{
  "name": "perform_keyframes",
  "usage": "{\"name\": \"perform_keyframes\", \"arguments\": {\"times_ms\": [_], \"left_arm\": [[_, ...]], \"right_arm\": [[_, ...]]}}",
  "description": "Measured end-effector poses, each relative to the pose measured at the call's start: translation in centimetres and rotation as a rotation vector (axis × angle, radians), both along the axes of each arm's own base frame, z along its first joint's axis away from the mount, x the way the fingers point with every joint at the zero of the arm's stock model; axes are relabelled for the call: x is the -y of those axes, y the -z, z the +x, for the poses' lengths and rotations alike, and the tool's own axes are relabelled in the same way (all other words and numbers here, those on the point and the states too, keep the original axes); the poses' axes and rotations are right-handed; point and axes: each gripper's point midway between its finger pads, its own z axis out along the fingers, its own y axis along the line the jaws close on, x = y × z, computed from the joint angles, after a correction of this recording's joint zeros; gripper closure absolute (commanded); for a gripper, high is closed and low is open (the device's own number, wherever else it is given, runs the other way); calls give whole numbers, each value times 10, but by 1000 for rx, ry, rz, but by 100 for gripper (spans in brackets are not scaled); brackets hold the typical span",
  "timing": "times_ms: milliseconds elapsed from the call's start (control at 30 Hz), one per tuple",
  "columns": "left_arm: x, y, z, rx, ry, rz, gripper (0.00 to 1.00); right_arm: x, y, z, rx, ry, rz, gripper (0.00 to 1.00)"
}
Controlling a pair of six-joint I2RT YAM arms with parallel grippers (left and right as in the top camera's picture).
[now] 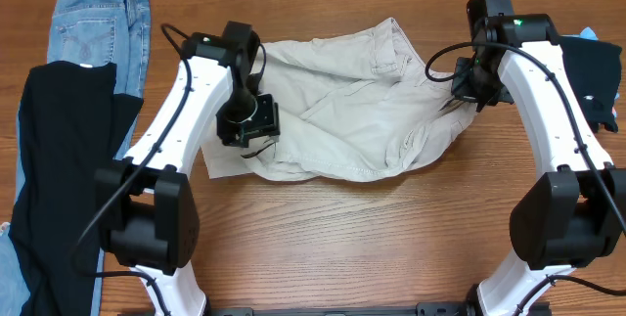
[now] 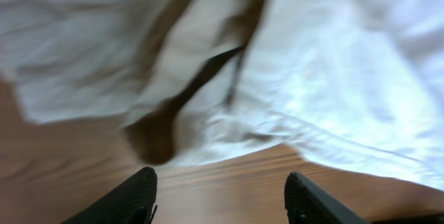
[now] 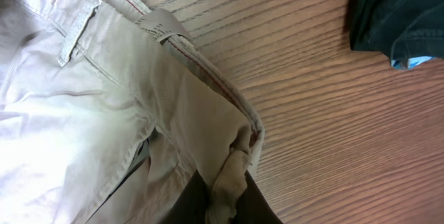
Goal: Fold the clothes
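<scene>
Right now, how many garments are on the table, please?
4: beige trousers centre; blue jeans back left; black garment overlapping them; dark garment far right. More may hide beneath.

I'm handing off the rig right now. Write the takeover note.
Left gripper: open, empty, over the left edge of the crumpled light beige cotton trousers.
Right gripper: shut on their waistband end.
Done: no neat fold yet; trousers lie bunched.
Left to do: flatten and fold them; black garment and blue denim jeans wait at the left, dark garment at the right.
</scene>
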Motion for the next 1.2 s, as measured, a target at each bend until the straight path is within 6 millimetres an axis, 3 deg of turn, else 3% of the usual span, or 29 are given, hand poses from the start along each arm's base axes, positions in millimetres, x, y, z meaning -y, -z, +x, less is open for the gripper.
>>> {"name": "perform_keyframes", "arguments": {"times_ms": [167, 467, 500, 567, 600, 667, 900, 1033, 1200], "left_arm": [[20, 14, 3, -1, 32, -36, 37], [32, 69, -7, -143, 27, -71, 38], [33, 72, -7, -150, 26, -74, 46], [35, 77, -5, -152, 20, -87, 76], [37, 78, -4, -155, 16, -95, 84], [40, 78, -5, -163, 10, -113, 96], [42, 69, -26, -261, 8, -151, 96], [26, 54, -53, -391, 10, -119, 96], [1, 19, -89, -533, 36, -70, 96]], "right_arm": [[0, 0, 0, 0, 0, 0, 93], [0, 0, 0, 0, 0, 0, 93], [0, 0, 0, 0, 0, 0, 93], [0, 0, 0, 0, 0, 0, 93], [0, 0, 0, -1, 0, 0, 93], [0, 0, 0, 0, 0, 0, 93], [0, 0, 0, -1, 0, 0, 93], [0, 0, 0, -2, 0, 0, 93], [0, 0, -1, -4, -1, 1, 93]]}}
